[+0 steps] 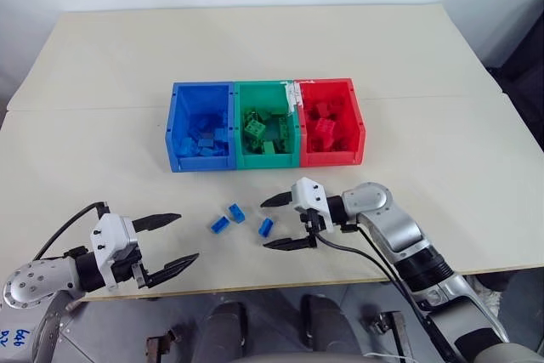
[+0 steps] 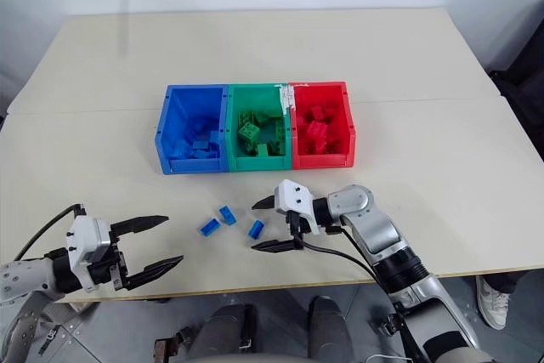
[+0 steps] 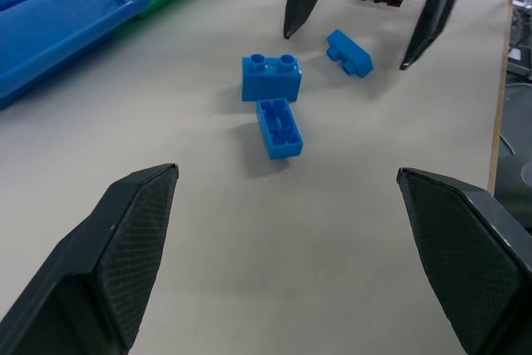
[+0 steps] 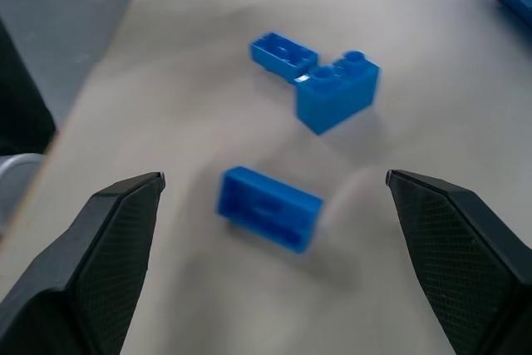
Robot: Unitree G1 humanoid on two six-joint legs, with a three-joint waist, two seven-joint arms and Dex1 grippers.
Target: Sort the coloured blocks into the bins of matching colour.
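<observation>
Right gripper level and low over the pale worktop, black fingers spread wide, a small blue brick between their tips. Nearest small blue studded plastic brick lying between the fingertips, hollow underside turned sideways in the right wrist view; not touched. Beyond it, toward the robot's left, two more small blue plastic bricks touching each other: one standing studs-up, the other tipped with its hollow side showing. All three on the bare worktop near its front edge, between the two grippers.

Left gripper hanging at the front-left edge of the worktop, pointing toward the bricks, black fingers also spread wide but empty. Pair of touching bricks well apart from its fingertips, though centred between them in the left wrist view; the third brick farther off, close to the opposite fingers.

Farther back on the worktop, three open plastic bins side by side and touching: blue bin on the robot's left, green bin in the middle, red bin on the right. Blue bricks inside the blue one, green bricks inside the green one, red bricks inside the red one. Loose blue bricks lying in front of the boundary between the blue and green bins, well short of either.
</observation>
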